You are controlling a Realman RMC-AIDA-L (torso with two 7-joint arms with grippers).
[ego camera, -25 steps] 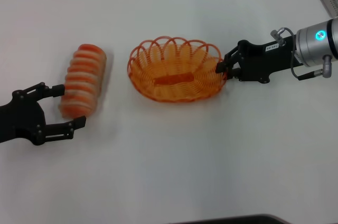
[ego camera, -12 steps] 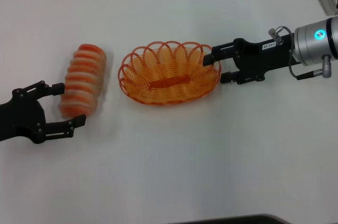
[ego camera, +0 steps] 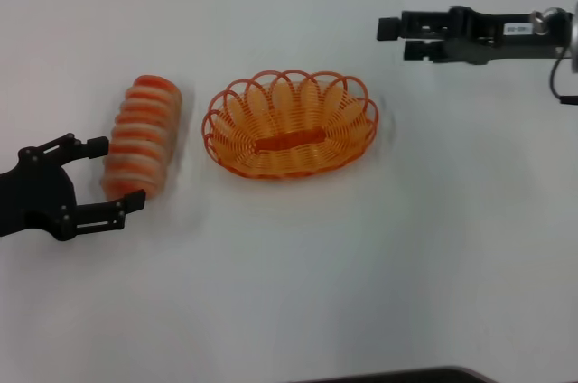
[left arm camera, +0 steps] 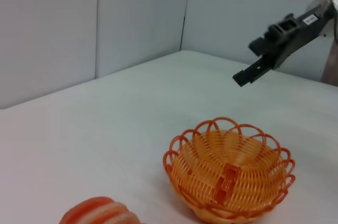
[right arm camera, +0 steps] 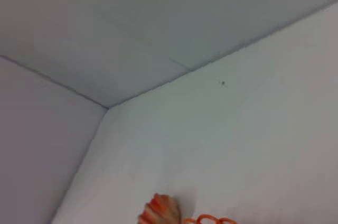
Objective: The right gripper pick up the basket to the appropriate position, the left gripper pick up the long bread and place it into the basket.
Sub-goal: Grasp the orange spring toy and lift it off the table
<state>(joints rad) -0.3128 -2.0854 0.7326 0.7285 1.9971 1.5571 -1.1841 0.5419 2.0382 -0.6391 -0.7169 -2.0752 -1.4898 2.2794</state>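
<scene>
Left hand [ego camera: 116, 175] fingers apart, straddling bread [ego camera: 142, 135] end. Basket [ego camera: 291, 124] sits on worktop [ego camera: 361, 266]. Right hand [ego camera: 390, 31] raised clear of basket, fingers open.

Most of this view is a bare white table surface [right arm camera: 232, 129] meeting pale grey walls [right arm camera: 132, 28] at a corner. One rounded orange-red end of the striped long bread [right arm camera: 160, 211] and a thin arc of the orange wire basket [right arm camera: 211, 220] show.
</scene>
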